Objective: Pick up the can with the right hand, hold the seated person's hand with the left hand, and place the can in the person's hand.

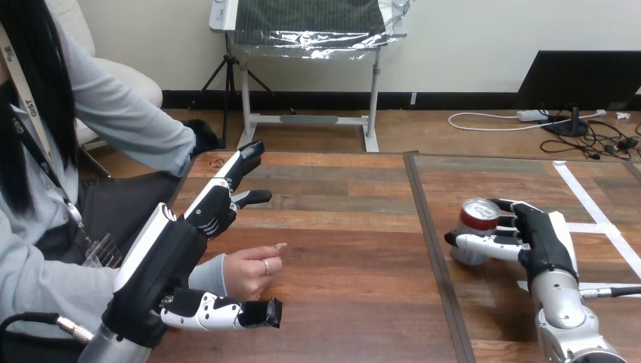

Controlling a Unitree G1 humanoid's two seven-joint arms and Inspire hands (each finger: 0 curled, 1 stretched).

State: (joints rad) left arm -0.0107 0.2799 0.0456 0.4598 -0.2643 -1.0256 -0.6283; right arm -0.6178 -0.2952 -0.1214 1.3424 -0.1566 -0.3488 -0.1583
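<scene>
A red and silver can stands upright on the right part of the wooden table. My right hand is closing on it, with the fingers round its far side and the thumb across its front. At the left, the person's hand rests loosely curled on the table. My left hand is open and held well above the table, with the fingers pointing away and slightly up. Whether my left hand touches the person's hand I cannot tell.
The person sits at the table's left edge, with a forearm coming in under my left arm. A dark seam runs front to back between the two tabletops. White tape lines mark the table's right part.
</scene>
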